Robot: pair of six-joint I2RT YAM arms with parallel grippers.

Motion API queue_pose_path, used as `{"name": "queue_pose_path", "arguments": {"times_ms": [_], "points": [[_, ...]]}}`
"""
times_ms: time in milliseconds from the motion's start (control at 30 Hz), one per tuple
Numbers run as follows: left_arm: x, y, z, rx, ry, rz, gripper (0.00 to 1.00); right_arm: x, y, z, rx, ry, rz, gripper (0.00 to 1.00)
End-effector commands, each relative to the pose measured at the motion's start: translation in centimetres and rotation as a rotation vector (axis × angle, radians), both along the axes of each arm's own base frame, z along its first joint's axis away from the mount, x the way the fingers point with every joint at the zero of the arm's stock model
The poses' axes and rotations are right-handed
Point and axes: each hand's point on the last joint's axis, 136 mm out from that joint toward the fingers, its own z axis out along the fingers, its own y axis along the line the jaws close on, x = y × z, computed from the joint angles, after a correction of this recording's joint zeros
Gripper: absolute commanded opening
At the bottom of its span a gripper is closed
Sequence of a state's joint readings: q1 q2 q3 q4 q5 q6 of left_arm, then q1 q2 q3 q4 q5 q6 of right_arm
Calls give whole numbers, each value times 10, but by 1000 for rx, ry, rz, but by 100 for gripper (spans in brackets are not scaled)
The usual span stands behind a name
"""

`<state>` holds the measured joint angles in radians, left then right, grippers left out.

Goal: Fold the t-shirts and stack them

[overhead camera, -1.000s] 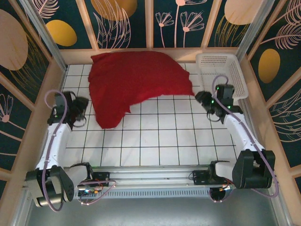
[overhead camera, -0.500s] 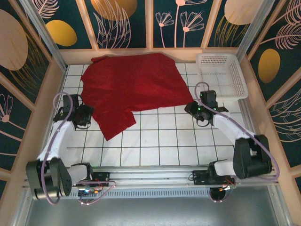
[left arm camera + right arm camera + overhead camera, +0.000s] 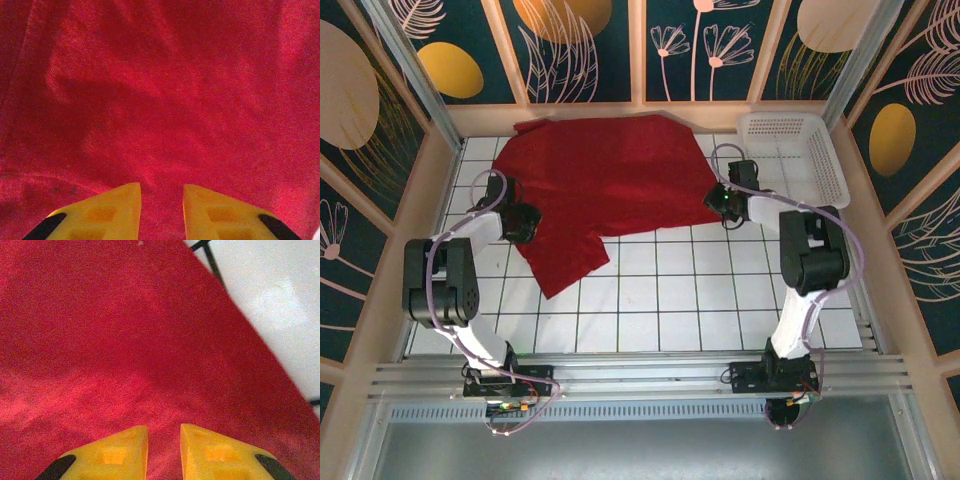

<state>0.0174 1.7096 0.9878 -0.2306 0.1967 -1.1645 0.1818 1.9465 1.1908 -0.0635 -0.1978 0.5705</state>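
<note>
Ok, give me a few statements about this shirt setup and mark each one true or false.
1. The red t-shirt lies spread on the tiled table. True.
2. The t-shirt sits inside the white basket. False: it lies on the tiles, left of the basket.
3. The left hand is at the shirt's left edge and the right hand at its right edge. True.
4. Each hand's yellow fingers are pressed fully together. False: both wrist views show a gap between them, with red cloth behind.
5. The shirt is folded into a neat square. False: it is unfolded, with one part trailing toward the near left.
</note>
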Motion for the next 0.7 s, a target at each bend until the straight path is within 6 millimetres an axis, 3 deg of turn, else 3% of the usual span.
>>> {"name": "queue_pose_path", "arguments": {"times_ms": [0, 133, 467, 667], "points": [[-1, 4, -12, 23, 23, 15, 29, -10, -12, -24, -57, 112, -33, 24], [-34, 4, -36, 34, 106, -1, 29, -40, -21, -38, -103, 225, -63, 24], [-126, 10, -44, 89, 229, -36, 30, -146, -49, -40, -216, 395, -158, 25], [-160, 7, -44, 65, 237, -16, 30, -208, -50, -38, -156, 454, -185, 25]]}}
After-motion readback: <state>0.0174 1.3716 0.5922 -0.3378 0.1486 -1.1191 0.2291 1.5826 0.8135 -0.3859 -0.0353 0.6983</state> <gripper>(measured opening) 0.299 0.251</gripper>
